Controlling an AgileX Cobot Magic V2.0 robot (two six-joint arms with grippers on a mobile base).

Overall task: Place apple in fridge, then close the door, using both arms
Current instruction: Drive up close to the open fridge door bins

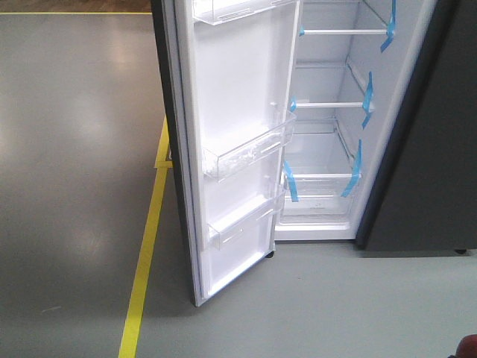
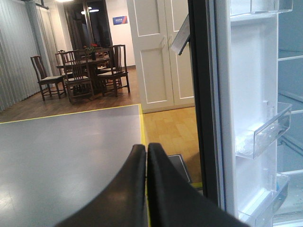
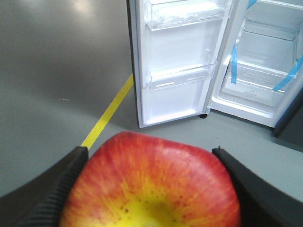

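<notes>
The apple [image 3: 151,184], red with a yellow centre, fills the bottom of the right wrist view, and my right gripper [image 3: 150,152] is shut on it from both sides. A red edge of the apple [image 1: 468,347] shows in the front view's bottom right corner. The fridge [image 1: 328,149] stands open ahead, white inside, with glass shelves carrying blue tape strips. Its door [image 1: 238,149] is swung wide to the left, with clear bins on its white back. My left gripper [image 2: 146,147] is shut on nothing, pointing past the door's dark edge [image 2: 204,94].
A yellow tape line [image 1: 145,253] runs along the grey floor left of the door. A dark grey panel [image 1: 432,171] flanks the fridge on the right. Beyond the door are white cupboard doors [image 2: 161,52] and a dining table with chairs [image 2: 85,66].
</notes>
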